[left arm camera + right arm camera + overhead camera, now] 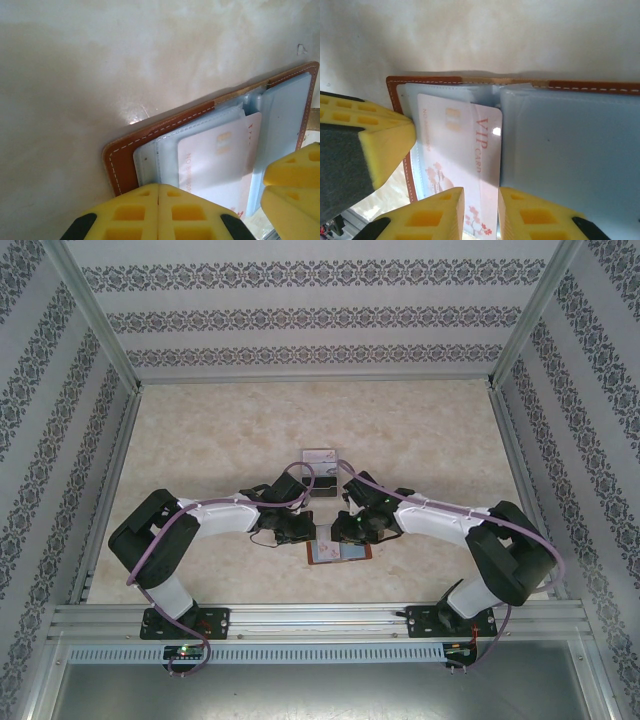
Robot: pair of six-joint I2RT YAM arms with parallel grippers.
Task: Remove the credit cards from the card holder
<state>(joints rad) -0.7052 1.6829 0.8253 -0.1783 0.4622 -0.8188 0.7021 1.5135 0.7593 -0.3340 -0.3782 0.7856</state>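
Card holder (570, 150) lies open on the table (200, 440), near the front rail, between both arms. One pale VIP card (465, 145) sits in the left-half sleeve, slightly askew, its long edge along the fold. It is not out yet.

A card rack stands beyond, with pale cards and dark empty slots.

Left gripper (158, 192) is closed, tips at the holder's outer edge, apparently pinning it. Right gripper (481, 197) stands narrowly apart over the card's end.

The grippers are crowded together. The table beyond the rack is free.

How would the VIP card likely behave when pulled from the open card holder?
The VIP card looks thin and flat, so probably stiff yet springy. Its glossy glare suggests it is slippery. The card holder lies open and may drag along.
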